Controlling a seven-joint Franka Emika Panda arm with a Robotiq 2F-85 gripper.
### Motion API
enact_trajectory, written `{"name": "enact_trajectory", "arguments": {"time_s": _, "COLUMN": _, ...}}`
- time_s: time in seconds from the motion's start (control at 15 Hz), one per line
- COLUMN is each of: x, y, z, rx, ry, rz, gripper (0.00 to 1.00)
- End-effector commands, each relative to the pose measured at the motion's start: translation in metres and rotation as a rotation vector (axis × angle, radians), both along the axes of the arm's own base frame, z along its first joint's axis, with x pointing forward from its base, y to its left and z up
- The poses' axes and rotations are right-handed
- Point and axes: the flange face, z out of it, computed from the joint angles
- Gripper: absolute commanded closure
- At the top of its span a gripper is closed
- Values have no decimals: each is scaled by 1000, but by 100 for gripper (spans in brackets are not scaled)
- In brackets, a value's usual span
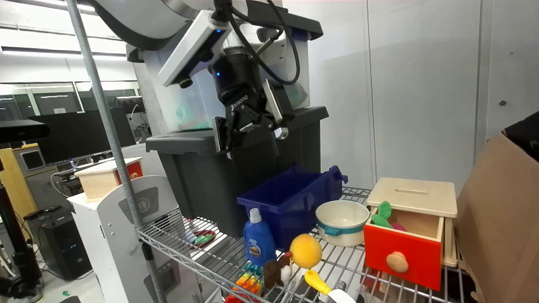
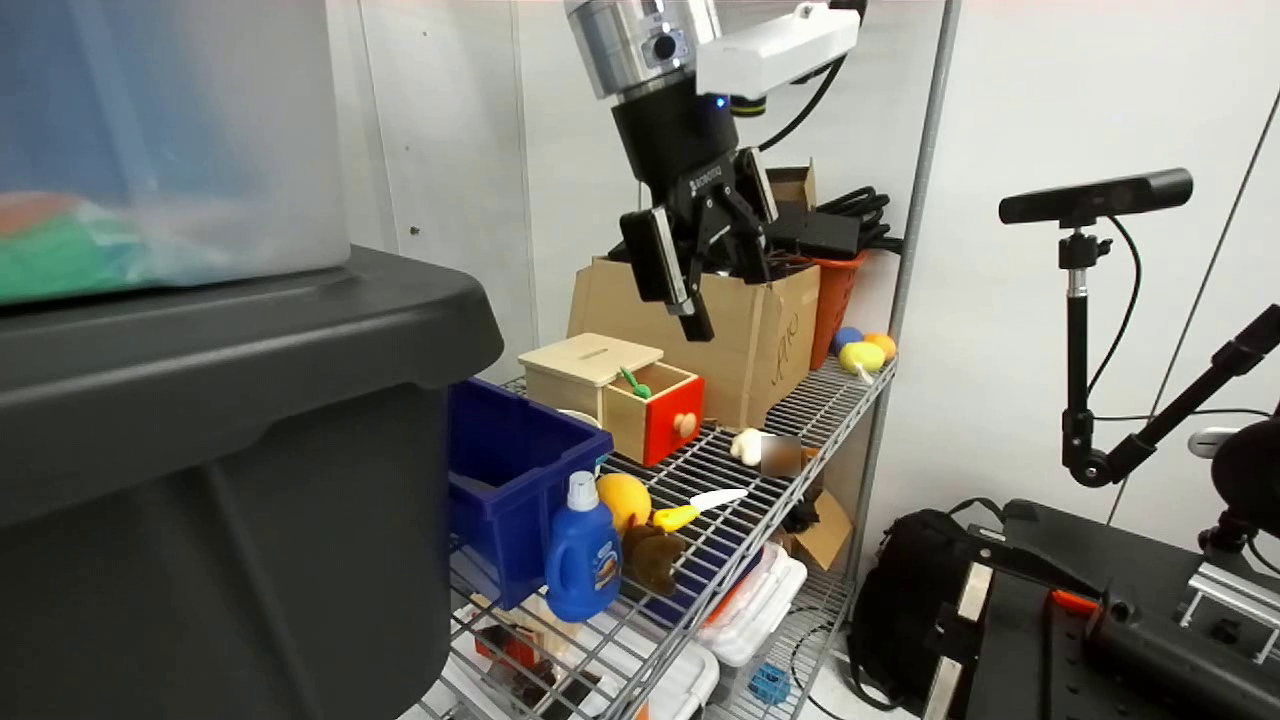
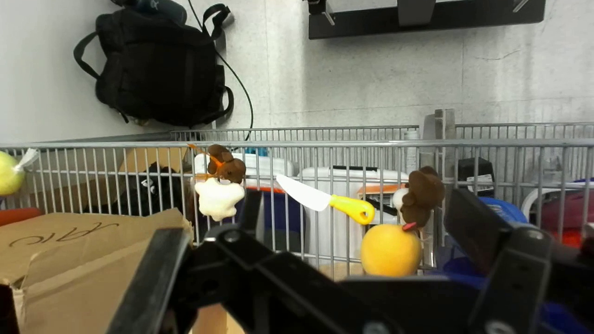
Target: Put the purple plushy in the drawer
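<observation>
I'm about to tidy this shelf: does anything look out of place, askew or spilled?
One thing: the drawer stands open, and green leaves poke above its rim, beside the purple plushy inside; they might catch when it shuts. I see no spill.

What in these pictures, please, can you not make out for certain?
Purple plushy, in an exterior view: mostly hidden by the front of the drawer.
Green leaves, in an exterior view: that front hides whether they join the plushy.
One brown toy, in an exterior view: covered by a blurred patch.
Detergent bottle label, in both exterior views: print too small.
Drawer contents, wrist view: behind the claw or below the bottom edge.
</observation>
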Motion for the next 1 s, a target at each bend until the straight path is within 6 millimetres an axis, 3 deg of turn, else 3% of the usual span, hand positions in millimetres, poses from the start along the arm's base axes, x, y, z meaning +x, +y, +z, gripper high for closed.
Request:
{"name": "enact_trajectory", "arguments": {"time_s": 0.0, "x": 26, "y": 3, "z": 3, "rx": 14, "ry": 32, "rz": 49, "gripper": 0}}
{"name": "enact_trajectory", "arguments": {"time_s": 0.33, "x": 42, "y": 4, "z": 0, "rx": 15, "ry": 43, "rz": 77, "gripper": 0}}
{"name": "enact_trajectory", "arguments": {"time_s": 0.93, "x": 36, "y": -1, "z": -6, "rx": 13, "ry": 44, "rz": 41, "gripper": 0}}
